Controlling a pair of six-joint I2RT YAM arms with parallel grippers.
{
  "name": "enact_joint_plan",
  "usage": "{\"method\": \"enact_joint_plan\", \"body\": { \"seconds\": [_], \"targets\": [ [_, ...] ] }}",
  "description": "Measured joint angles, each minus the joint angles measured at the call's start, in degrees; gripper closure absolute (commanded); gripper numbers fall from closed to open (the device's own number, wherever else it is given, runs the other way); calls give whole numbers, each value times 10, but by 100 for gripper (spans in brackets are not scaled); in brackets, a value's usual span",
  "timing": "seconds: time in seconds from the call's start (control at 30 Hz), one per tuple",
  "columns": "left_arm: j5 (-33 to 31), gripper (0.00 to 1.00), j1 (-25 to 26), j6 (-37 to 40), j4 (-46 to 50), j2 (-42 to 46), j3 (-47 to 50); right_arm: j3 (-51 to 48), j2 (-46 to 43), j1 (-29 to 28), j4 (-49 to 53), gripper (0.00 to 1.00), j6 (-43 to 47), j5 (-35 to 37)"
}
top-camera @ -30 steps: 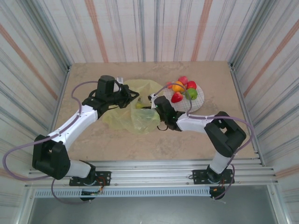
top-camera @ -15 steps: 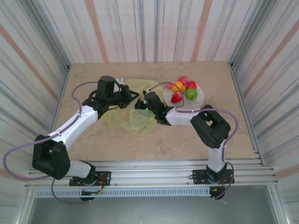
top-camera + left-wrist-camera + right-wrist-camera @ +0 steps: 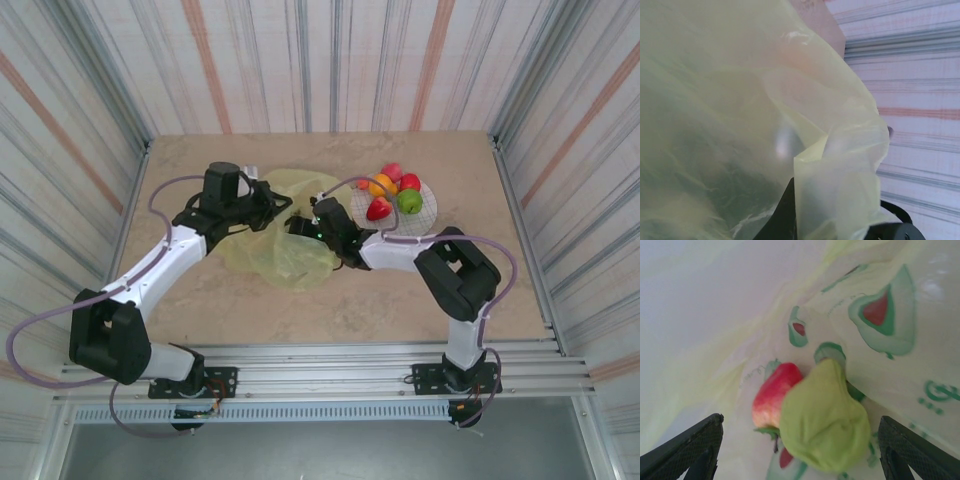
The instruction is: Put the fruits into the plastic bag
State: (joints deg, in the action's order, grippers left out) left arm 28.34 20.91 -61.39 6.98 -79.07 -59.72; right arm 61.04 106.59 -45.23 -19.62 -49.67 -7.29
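The yellow plastic bag (image 3: 280, 250) lies at the table's centre-left. My left gripper (image 3: 272, 208) is shut on its upper edge, and in the left wrist view the film (image 3: 740, 125) drapes over one dark finger (image 3: 784, 212). My right gripper (image 3: 300, 226) reaches into the bag's mouth and stands open. In the right wrist view a green fruit (image 3: 822, 417) sits loose between the fingers of my right gripper (image 3: 799, 422), touching neither, with a red fruit (image 3: 774, 392) beside it on the printed bag (image 3: 880, 315). Several fruits stay on the plate: red (image 3: 379, 209), green (image 3: 409, 201), orange (image 3: 381, 185).
The white grid plate (image 3: 428, 217) sits right of the bag, close to my right forearm. Striped walls close in the table on three sides. Bare tabletop lies in front of the bag, towards the arm bases.
My right gripper has moved left into the bag's mouth and its jaws have spread wide, freeing the green fruit. The left gripper has kept its hold on the bag.
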Motion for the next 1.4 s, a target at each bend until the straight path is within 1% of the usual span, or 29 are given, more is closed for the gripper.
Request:
{"method": "enact_joint_plan", "body": {
  "seconds": [0.27, 0.4, 0.53, 0.63, 0.8, 1.0, 1.07, 1.17, 1.27, 1.4],
  "targets": [
    [8, 100, -35, 27, 14, 2, 6, -46, -109, 2, 87, 20, 113, 17],
    [32, 100, -59, 51, 23, 2, 6, -54, -148, 3, 127, 19, 166, 36],
    [54, 100, -71, 70, 24, 0, 6, -74, -182, 11, 143, 19, 200, 48],
    [73, 100, -71, 78, 22, -9, 6, -92, -212, 28, 150, 18, 217, 54],
    [95, 100, -74, 80, 11, -25, 8, -126, -285, 64, 154, 16, 239, 58],
    [107, 100, -78, 80, 0, -28, 14, -157, -355, 108, 146, 14, 251, 45],
    [110, 100, -78, 80, -3, -28, 14, -156, -357, 129, 152, 14, 248, 54],
    [112, 100, -81, 80, -10, -28, 18, -139, -333, 167, 187, 12, 234, 90],
    [113, 100, -84, 76, -13, -28, 23, -101, -270, 195, 211, 10, 212, 124],
    [114, 100, -85, 75, -13, -28, 25, -53, -186, 209, 234, 5, 188, 149]
  ]
}}
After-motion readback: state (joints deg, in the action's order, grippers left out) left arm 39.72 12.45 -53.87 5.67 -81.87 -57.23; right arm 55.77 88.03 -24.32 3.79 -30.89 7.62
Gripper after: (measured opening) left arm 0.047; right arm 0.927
